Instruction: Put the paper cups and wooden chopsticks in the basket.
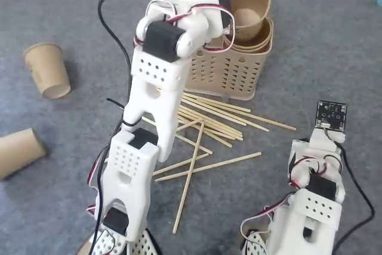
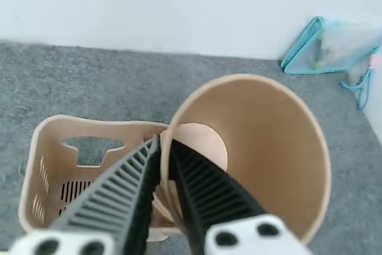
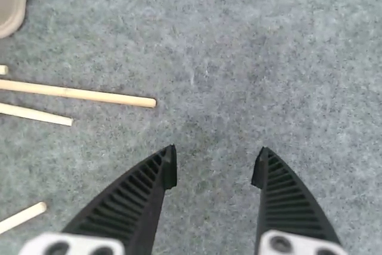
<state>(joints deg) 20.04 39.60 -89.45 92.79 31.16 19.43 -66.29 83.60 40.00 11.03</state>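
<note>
over the basket, a paper cup held by its rim

close to the arm bases, the right gripper (image 3: 215, 162) hangs partly open above the grey carpet (image 3: 268, 58), gripping nothing. beyond it, chopsticks (image 1: 206, 126) lie scattered in front of the basket (image 1: 230, 76), with a near cup (image 1: 18, 150) and a far cup (image 1: 48, 70) lying off to the left. farthest back, the left gripper (image 2: 164, 143) is clamped on the rim of a paper cup (image 2: 268, 147) above the basket.

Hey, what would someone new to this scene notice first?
The left gripper pinches the rim of a paper cup, holding it tilted over the beige basket at the far side. In front of the basket, wooden chopsticks lie scattered across the grey carpet. A second cup and a third cup lie on their sides at the left of the high view.
</note>
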